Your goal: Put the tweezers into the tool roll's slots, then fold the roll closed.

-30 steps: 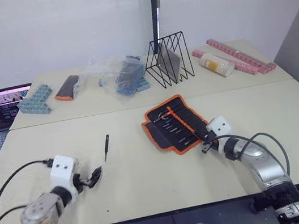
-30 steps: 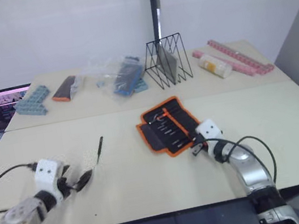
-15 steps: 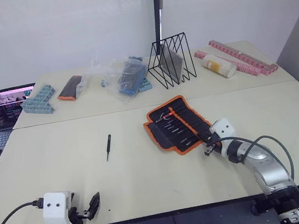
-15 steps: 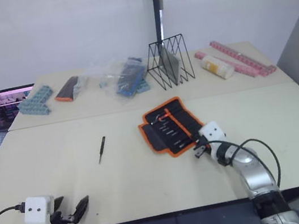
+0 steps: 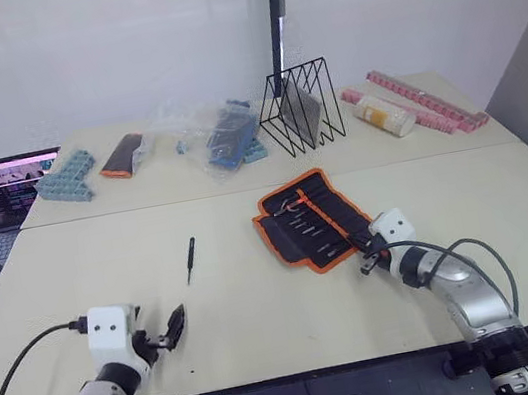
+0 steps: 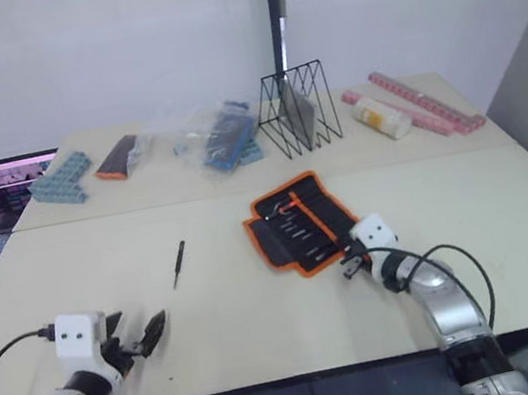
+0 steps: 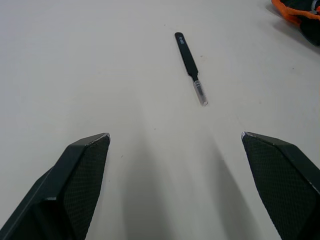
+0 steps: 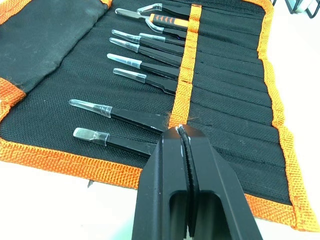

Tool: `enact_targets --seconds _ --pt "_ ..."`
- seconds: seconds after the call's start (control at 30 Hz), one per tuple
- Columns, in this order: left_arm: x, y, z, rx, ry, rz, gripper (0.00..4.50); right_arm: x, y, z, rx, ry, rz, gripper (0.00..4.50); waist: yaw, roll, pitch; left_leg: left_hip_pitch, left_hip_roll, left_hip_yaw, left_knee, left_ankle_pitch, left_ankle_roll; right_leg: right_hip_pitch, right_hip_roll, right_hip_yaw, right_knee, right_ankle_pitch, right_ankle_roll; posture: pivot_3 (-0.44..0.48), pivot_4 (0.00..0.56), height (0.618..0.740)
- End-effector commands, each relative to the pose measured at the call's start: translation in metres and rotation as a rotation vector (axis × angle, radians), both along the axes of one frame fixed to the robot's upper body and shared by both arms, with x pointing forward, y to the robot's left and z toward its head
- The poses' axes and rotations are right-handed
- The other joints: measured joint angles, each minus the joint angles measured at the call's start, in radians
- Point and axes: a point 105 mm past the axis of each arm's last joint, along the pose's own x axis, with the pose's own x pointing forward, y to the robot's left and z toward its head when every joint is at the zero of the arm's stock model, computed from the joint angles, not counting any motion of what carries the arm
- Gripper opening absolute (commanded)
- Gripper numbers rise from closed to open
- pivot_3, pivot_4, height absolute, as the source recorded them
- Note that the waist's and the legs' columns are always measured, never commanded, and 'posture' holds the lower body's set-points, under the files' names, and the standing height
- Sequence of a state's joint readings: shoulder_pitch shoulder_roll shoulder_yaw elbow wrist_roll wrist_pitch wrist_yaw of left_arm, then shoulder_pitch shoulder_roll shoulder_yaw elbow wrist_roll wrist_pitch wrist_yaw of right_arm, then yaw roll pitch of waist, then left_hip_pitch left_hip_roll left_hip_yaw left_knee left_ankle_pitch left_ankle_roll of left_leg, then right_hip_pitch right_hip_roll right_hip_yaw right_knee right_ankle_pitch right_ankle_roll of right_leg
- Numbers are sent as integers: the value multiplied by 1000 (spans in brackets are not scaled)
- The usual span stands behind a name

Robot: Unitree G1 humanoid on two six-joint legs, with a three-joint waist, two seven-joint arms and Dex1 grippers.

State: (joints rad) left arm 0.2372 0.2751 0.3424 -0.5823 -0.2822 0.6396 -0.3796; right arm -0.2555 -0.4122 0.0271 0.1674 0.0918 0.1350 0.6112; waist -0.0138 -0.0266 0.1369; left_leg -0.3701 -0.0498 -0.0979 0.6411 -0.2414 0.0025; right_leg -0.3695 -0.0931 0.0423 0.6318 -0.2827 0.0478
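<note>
The tool roll [image 5: 299,214] lies open and flat at mid-table, black with orange edging and an orange middle stripe [image 8: 186,85]. Several tweezers [image 8: 145,65] sit in its slots [image 8: 225,100], their capped tips pointing out. One loose tweezer [image 5: 190,258] lies on the bare table to the roll's left, also visible from the left wrist as the tweezer [image 7: 190,65]. My left gripper [image 7: 174,135] is open and empty near the front edge, a short way in front of that tweezer. My right gripper [image 8: 182,132] is shut, its tip over the orange stripe at the roll's near edge.
At the back stand a black wire rack [image 5: 299,105], clear bags with blue items [image 5: 218,134], teal boxes [image 5: 66,177], a dark pouch with an orange end [image 5: 120,156], a bottle [image 5: 382,115] and pink strips [image 5: 425,98]. A laptop [image 5: 8,184] sits at the far left.
My left gripper dropped back to the table's front edge half a second ago and has now come forward toward the loose tweezer again. The right gripper and roll have not moved.
</note>
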Motion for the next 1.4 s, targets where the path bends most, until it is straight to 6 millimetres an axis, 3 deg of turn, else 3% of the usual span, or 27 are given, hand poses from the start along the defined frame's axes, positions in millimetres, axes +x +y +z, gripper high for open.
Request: enact_targets --seconds 0.03,0.23,0.6,0.8,0.93,1.07,1.27,1.4 --pt "17 -7 8 -26 -20 4 4481 -8 -1 -28 -22 117 0 0 0 0 0 0 0 0 0 0 0 0 0 0 0 0 0 0 150 740" --pt "41 -12 0 -25 23 42 4481 -7 1 -29 -24 120 -2 0 -1 0 0 0 0 0 0 0 0 0 1 0 1 0 0 0 150 740" --pt "69 -29 -12 -30 64 63 4481 -4 1 -27 -26 114 -6 0 -1 0 0 0 0 0 0 0 0 0 1 0 1 0 0 0 150 740" --pt "88 -26 -16 24 76 61 2694 -4 2 -27 -28 111 -7 0 1 0 0 1 0 0 0 1 -1 1 1 0 1 0 0 0 150 740" --pt "88 -32 -17 23 80 34 1357 -3 1 -27 -28 110 -12 0 1 0 0 1 0 0 0 1 -2 0 1 0 1 0 0 0 150 740" --pt "87 -23 -17 34 80 52 41 -3 1 -27 -28 111 -17 0 1 0 0 1 -1 0 0 1 -1 0 0 0 2 0 0 0 150 740" --pt "90 -10 -1 59 31 44 13 -4 2 -29 -27 116 -16 0 0 0 0 1 0 0 0 1 -2 0 1 0 2 0 0 0 150 740" --pt "94 -14 16 94 -4 -25 13 -3 2 -30 -46 116 -11 0 -1 0 0 1 0 0 0 1 -2 -1 1 0 2 0 0 0 150 740"
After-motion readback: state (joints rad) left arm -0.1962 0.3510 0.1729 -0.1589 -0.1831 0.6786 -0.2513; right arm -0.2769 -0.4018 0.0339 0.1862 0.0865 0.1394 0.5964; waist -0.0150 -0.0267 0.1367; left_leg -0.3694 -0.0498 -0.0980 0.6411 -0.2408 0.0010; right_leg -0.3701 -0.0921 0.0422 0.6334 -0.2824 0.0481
